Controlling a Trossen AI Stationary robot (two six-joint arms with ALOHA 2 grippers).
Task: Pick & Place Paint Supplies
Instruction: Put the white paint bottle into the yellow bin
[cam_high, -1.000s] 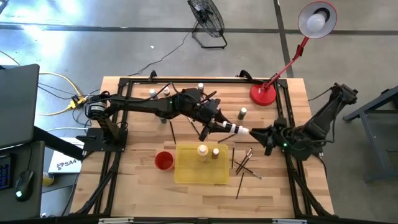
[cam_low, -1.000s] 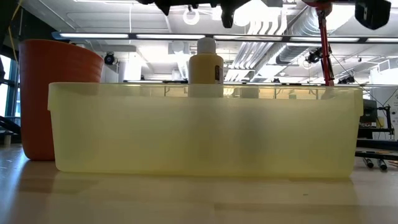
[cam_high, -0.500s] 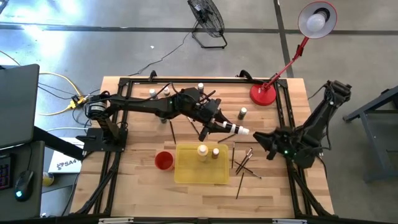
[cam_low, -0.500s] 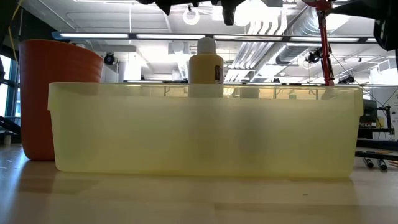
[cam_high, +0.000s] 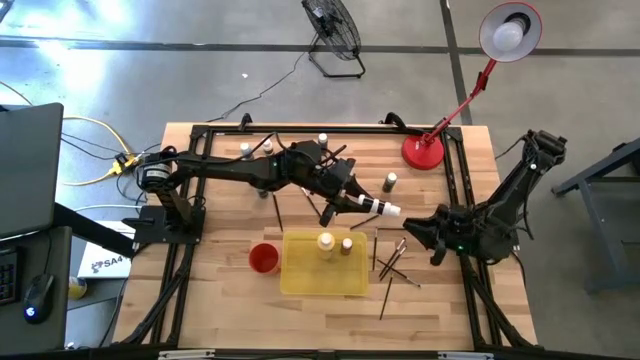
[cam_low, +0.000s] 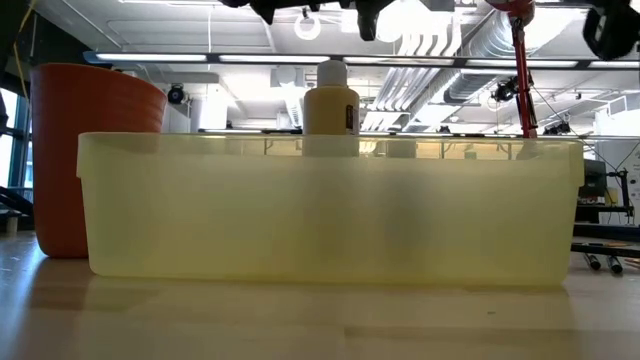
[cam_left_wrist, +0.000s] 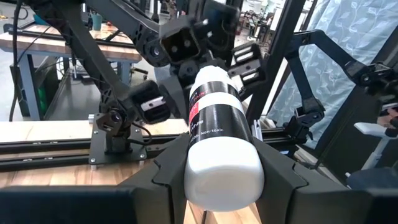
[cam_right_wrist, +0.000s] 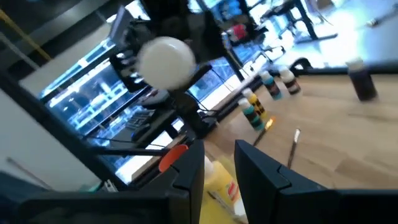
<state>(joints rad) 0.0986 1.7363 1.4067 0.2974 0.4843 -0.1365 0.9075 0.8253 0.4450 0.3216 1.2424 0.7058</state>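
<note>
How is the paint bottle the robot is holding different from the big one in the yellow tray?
The held bottle is black with a white cap and lies sideways in the left pincer, up off the table. The big bottle is yellowish and stands upright in the yellow tray, with nothing gripping it. Both have pale caps.

Pale wood-plank table (cam_high: 230, 300); translucent yellow plastic tray (cam_low: 330, 210); glossy bottle (cam_left_wrist: 217, 130).

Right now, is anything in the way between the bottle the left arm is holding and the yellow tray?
Nothing visible is. The left gripper holds the dark bottle lying sideways high up, beyond the tray's far right corner. The two bottles already inside stand farther left, and the right gripper waits off to the side.
</note>
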